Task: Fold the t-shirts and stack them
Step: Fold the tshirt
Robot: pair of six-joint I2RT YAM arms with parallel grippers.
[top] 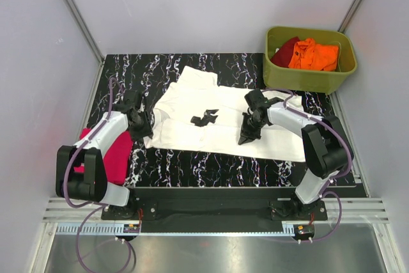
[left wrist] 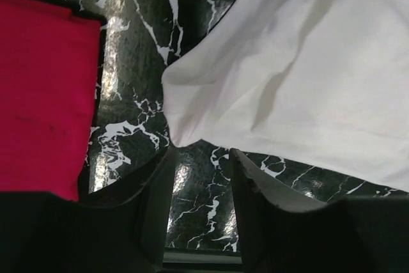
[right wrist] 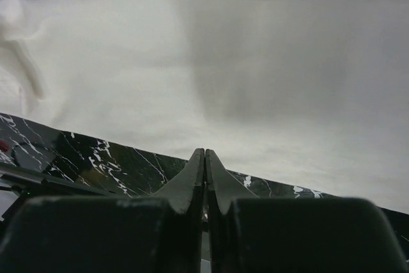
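A white t-shirt [top: 220, 103] with a small black chest print [top: 204, 117] lies spread flat on the black marble table [top: 211, 167]. My left gripper [top: 144, 126] is at its lower-left corner. In the left wrist view the left gripper [left wrist: 201, 155] is open over bare marble, and the white t-shirt's corner [left wrist: 176, 135] lies just past the fingertips. My right gripper [top: 246, 137] hangs over the shirt's near hem. The right gripper [right wrist: 204, 153] is shut, its tips at the edge of the white t-shirt [right wrist: 243, 75], with no cloth visibly pinched. A folded magenta-pink t-shirt [top: 114, 155] lies at the left.
An olive-green tub [top: 300, 81] at the back right holds an orange shirt [top: 314, 55] and a dark red one [top: 285, 49]. The magenta-pink t-shirt [left wrist: 38, 94] lies left of the left gripper. Grey walls enclose the table on three sides.
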